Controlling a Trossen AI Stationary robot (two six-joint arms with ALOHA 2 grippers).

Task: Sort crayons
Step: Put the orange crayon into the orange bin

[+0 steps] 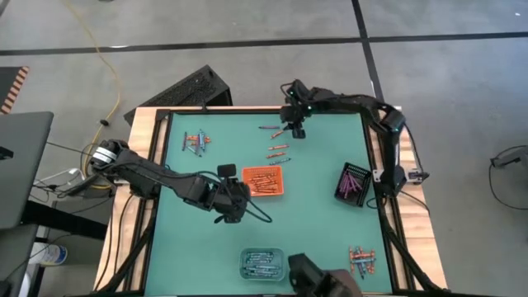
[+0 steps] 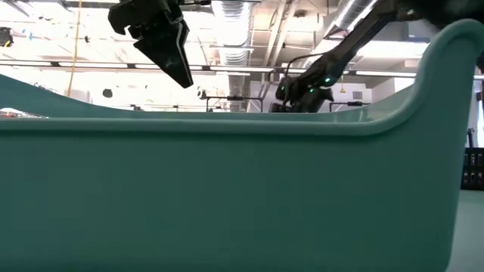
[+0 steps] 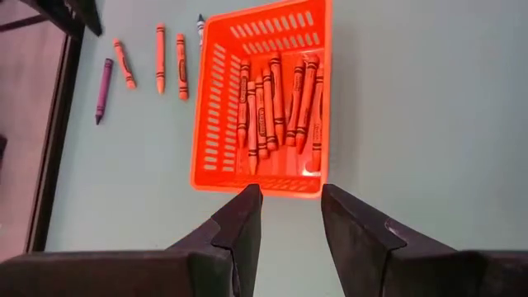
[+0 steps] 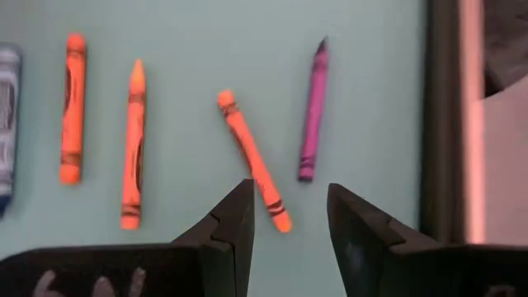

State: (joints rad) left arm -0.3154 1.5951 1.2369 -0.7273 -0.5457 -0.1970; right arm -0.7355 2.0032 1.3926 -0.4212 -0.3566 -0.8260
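Loose crayons lie flat on the green mat near the far edge: in the right wrist view a slanted orange crayon (image 4: 252,161), a purple crayon (image 4: 312,111), two more orange crayons (image 4: 132,144) and a blue-grey one (image 4: 7,124). My right gripper (image 1: 295,130) (image 4: 289,216) is open over them, its fingertips either side of the slanted orange crayon's end, touching nothing that I can see. My left gripper (image 1: 235,204) (image 3: 291,216) is open and empty just on the near side of the orange tray (image 3: 206,140), which holds several orange crayons (image 3: 276,107).
A black tray (image 1: 352,183) with purple crayons stands at the right. A teal-green tray (image 1: 262,264) with blue-grey crayons stands at the near edge. Mixed crayon piles lie at the far left (image 1: 196,144) and near right (image 1: 361,260). A raised frame (image 1: 157,165) rims the mat.
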